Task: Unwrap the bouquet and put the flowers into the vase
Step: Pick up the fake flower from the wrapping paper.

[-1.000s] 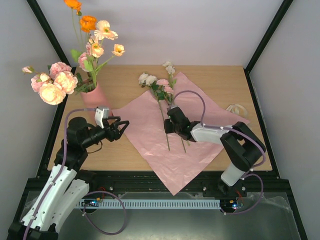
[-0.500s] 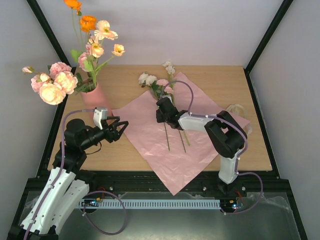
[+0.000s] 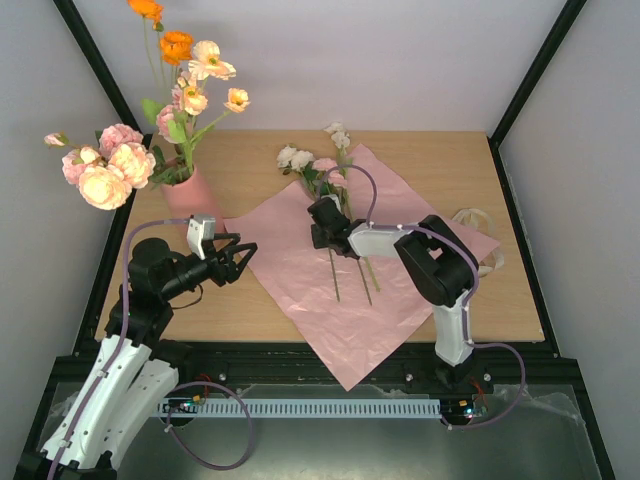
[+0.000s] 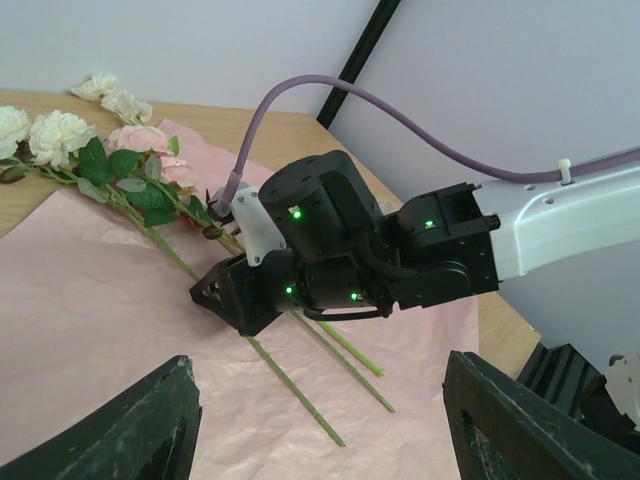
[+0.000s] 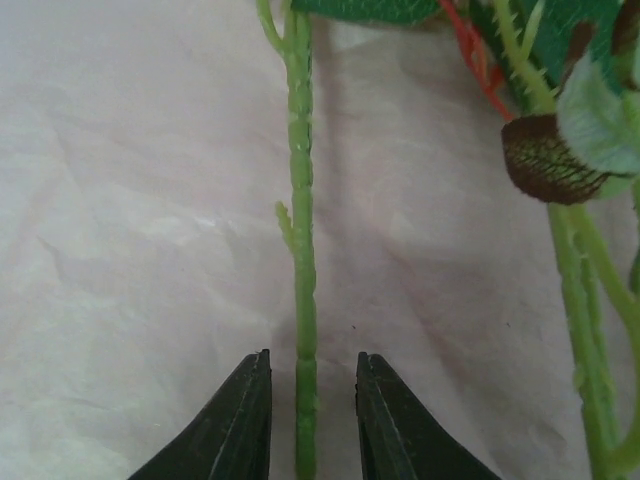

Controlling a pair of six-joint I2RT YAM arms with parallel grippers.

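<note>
move | right gripper (image 3: 320,226) has travelled left and farther up the pink sheet (image 3: 290,270), toward the blooms | jaws | narrowed, now straddling one green stem (image 5: 301,250); seemingly slim gaps remain, not yet pinched

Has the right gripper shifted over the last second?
Yes. The right gripper has moved left and farther up the pink sheet, toward the loose blooms; its jaws straddle a stem.

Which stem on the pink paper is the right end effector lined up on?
The bare stem with a small side nub, sitting between the fingers of the right end effector; the leafy stem lies outside them.
</note>
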